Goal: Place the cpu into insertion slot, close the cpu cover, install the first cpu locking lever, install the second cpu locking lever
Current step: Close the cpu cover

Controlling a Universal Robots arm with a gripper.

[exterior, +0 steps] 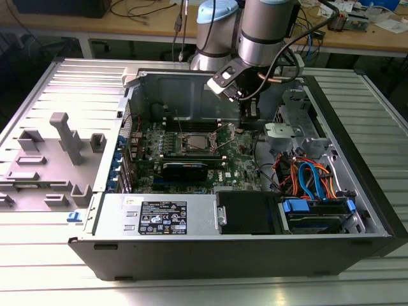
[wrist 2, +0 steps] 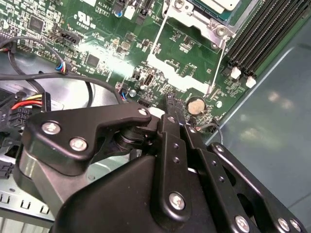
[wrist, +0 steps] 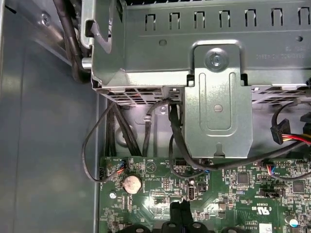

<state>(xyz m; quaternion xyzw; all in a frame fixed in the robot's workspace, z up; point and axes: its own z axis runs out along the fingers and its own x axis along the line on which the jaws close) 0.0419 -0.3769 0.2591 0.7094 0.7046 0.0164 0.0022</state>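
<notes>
Found black gripper (wrist: pixel 181 208) hanging low over green circuit board (wrist: pixel 228 189), pressed together at the tips, pinching nothing. Spotted small flat square cpu (wrist 2: pixel 221 4) with silver-grey metal top, seated in square silver-rimmed insertion slot (exterior: pixel 183 143), well apart from gripper, toward the exterior view's left. Saw thin silver metal cpu cover (wrist 2: pixel 190 20) standing open, swung up off the chip. Judged cpu light, stiff, fragile on its underside; best taken by opposite edges and kept level.
</notes>
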